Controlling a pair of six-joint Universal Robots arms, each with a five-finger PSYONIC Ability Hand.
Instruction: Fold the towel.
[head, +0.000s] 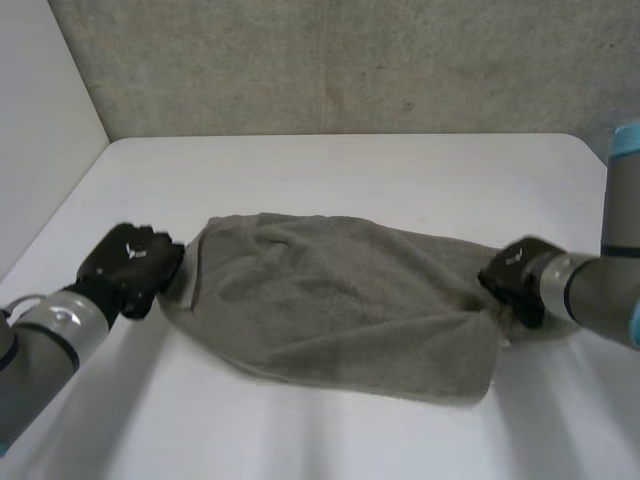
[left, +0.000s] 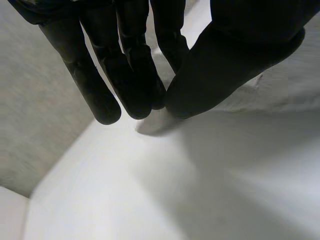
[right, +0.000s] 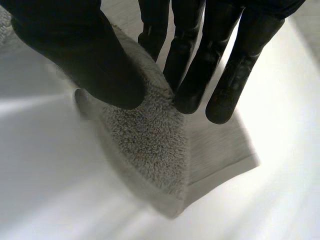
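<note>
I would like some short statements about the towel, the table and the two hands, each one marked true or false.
1. The towel is grey and the table is white. True.
2. The left hand pinches the towel's left end between thumb and fingers. True.
3. The right hand is open and well apart from the towel. False: it pinches the towel's right end between thumb and fingers.
4. The towel is rolled up in a far corner of the table. False: it is spread out, rumpled, between the two hands.
5. Each hand is at a different end of the towel. True.
</note>
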